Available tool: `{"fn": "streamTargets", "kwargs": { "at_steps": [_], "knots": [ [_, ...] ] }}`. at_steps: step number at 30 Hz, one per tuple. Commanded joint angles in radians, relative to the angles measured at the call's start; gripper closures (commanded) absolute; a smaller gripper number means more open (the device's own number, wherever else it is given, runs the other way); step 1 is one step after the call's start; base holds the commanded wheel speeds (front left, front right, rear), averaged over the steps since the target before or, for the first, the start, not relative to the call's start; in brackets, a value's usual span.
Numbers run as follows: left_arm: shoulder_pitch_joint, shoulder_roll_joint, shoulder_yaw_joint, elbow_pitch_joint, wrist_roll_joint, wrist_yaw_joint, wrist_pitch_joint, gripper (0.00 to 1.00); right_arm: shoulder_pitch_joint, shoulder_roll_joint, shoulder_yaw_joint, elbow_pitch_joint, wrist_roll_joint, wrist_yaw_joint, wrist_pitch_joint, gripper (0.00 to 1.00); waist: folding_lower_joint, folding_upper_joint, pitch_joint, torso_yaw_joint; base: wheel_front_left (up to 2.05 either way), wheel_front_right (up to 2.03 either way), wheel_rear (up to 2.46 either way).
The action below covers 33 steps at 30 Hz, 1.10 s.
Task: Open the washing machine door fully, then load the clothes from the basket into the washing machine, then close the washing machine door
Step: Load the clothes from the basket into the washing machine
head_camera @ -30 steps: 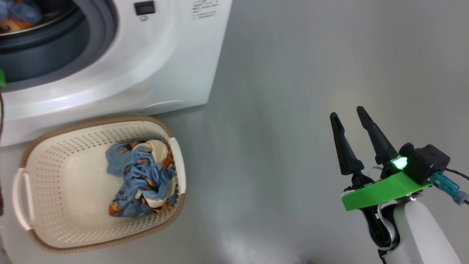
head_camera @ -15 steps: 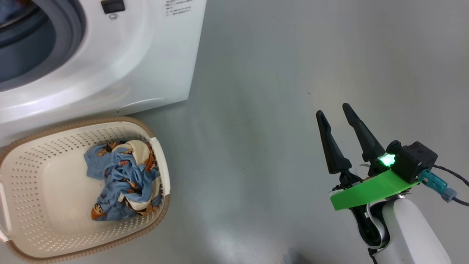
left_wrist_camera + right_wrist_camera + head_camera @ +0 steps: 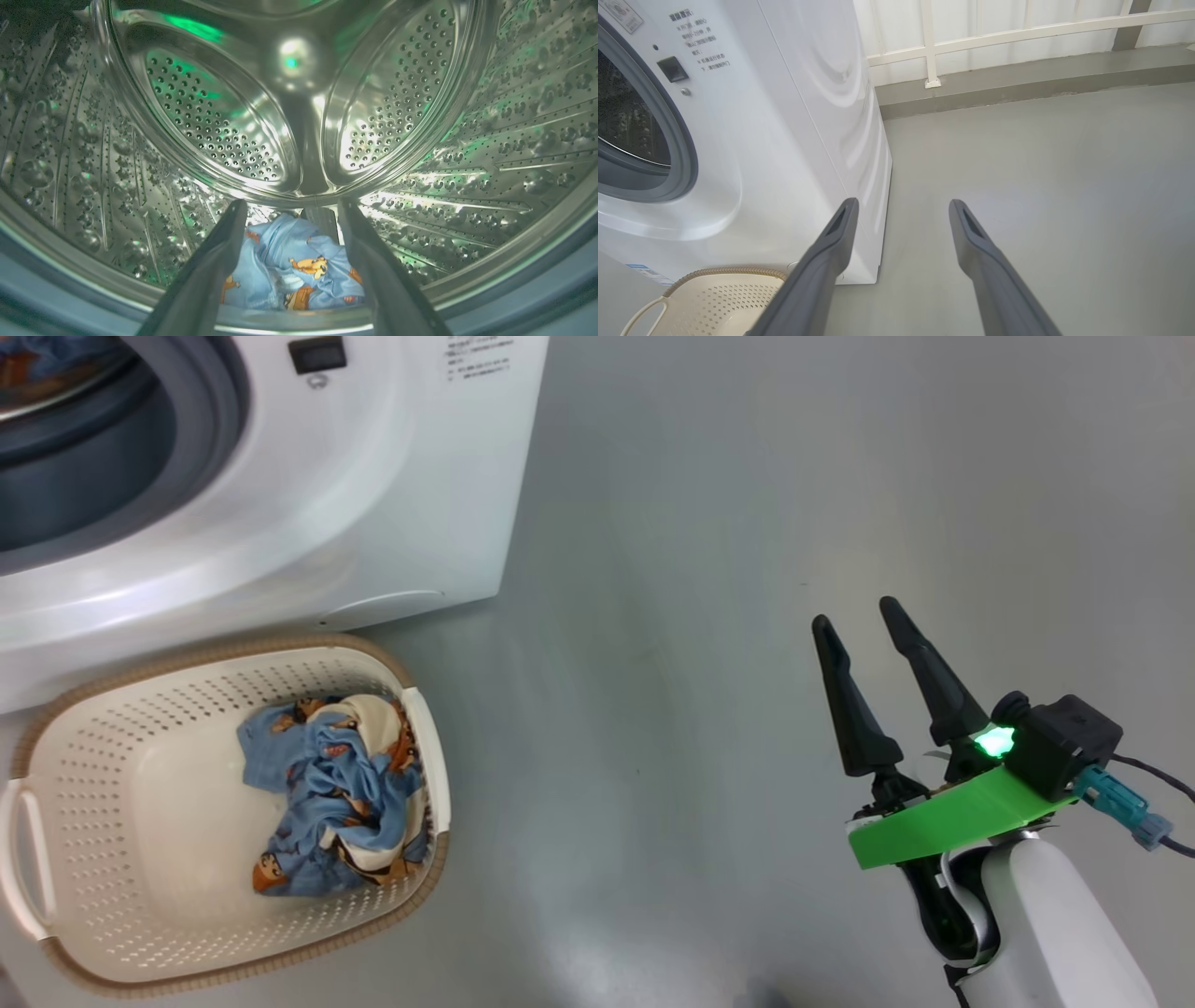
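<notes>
The left gripper stood wide open inside the washing machine, with a blue printed piece lying loose at the near bottom of the drum, apparently just released. The head camera had swung slightly. The bundle of clothes in the basket looked unchanged, so loading remained. The grey gasket rimmed the way out. The right gripper, wide and empty, hovered over open floor well right of the basket.

The head view looks steeply down on the basket and washing machine, the right wrist view shares both from low alongside, and the left wrist view faces closely into the drum.
</notes>
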Motion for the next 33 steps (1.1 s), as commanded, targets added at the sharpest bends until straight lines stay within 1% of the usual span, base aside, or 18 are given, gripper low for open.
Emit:
{"fn": "streamTargets", "kwargs": {
  "at_steps": [1, 12, 23, 33],
  "knots": [
    [0.034, 0.039, 0.023, -0.033, 0.007, 0.0, -0.006, 0.0, 0.001, -0.013, 0.015, -0.025, 0.003, 0.002, -0.005, 0.0, 0.0, 0.0, -0.011, 0.009, 0.0, 0.0, 0.0],
    [0.238, -0.046, 0.069, -0.126, 0.003, -0.002, -0.006, 0.0, 0.018, -0.043, -0.009, -0.022, -0.001, 0.002, -0.005, 0.0, 0.0, 0.0, -0.075, 0.067, 0.0, 0.0, 0.0],
    [0.438, -0.124, 0.086, -0.24, 0.01, -0.003, -0.006, 0.0, 0.058, -0.077, -0.029, -0.01, 0.0, 0.002, -0.005, 0.0, 0.0, 0.0, -0.155, 0.122, 0.0, 0.0, 0.0],
    [0.58, -0.171, 0.096, -0.327, 0.009, -0.003, -0.006, 0.0, 0.105, -0.096, -0.042, 0.001, 0.003, 0.002, -0.005, 0.0, 0.0, 0.0, -0.224, 0.156, 0.0, 0.0, 0.0]
  ]
}}
